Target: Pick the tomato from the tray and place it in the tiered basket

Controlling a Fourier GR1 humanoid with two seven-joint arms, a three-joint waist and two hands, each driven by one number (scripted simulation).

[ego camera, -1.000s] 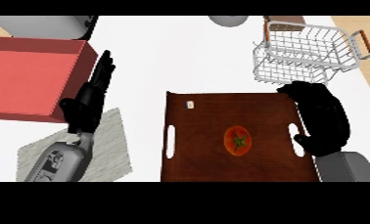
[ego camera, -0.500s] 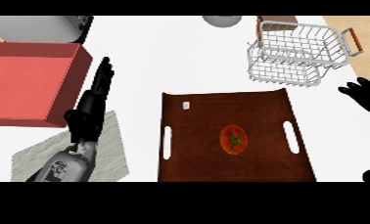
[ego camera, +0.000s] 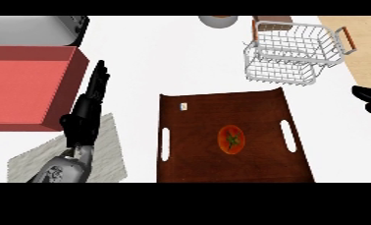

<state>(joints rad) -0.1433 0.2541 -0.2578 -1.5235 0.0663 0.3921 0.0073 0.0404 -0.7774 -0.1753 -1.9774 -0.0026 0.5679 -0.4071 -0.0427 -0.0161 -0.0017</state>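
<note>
A red tomato with a green stem lies in the middle of the dark brown tray. The white wire tiered basket stands beyond the tray's far right corner. My left hand rests at the left of the tray, fingers straight and pointing away from me. Only a black sliver of my right hand shows at the right edge, level with the tray's far rim and well away from the tomato.
A red box sits at the far left with a grey appliance behind it. A grey cloth lies under my left forearm. A round grey object is at the back, and wooden surface lies right of the basket.
My right hand has pulled away from the tray's right side toward the right edge and is nearly out of view. The tomato stays on the tray. The left hand has kept its pose.
</note>
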